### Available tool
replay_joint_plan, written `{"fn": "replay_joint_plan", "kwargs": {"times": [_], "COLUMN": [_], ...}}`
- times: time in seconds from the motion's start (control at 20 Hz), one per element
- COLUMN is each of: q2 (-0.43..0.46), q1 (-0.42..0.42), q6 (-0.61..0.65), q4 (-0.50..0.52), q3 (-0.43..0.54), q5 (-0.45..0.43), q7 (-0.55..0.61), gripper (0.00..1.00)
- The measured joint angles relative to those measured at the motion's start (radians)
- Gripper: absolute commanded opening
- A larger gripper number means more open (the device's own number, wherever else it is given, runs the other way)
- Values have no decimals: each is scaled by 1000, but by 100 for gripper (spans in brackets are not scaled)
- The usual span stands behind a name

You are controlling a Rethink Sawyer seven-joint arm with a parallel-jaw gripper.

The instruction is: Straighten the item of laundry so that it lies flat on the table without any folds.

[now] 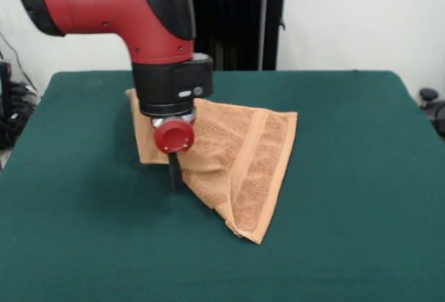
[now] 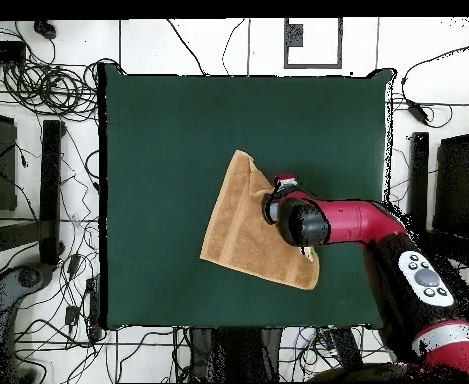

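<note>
The item of laundry [image 1: 243, 156] is an orange-tan towel lying near the middle of the green table [image 1: 348, 232]. It is folded over itself into a rough triangle, with a flat woven band running down towards its near tip. In the overhead view the towel [image 2: 243, 228] tapers to a point towards the table's [image 2: 158, 140] far side. My gripper [image 1: 175, 171] hangs below the red wrist knob, down at the towel's left edge, touching or very close to the cloth. The wrist hides how it stands. From above, the red arm [image 2: 348, 220] covers the towel's right edge.
Green cloth spreads wide on every side of the towel. Cables [image 2: 48, 90] and dark equipment lie on the floor around the table. A small dark object [image 1: 429, 97] sits beyond the table's right edge.
</note>
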Motion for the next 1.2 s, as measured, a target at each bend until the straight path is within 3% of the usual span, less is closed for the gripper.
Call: {"fn": "replay_joint_plan", "kwargs": {"times": [0.85,1.2], "q2": [-129,-138], "q1": [268,313], "q6": [93,110], "q4": [-2,-10], "q3": [-89,-133], "q5": [11,11], "q7": [0,0], "gripper": [100,100]}}
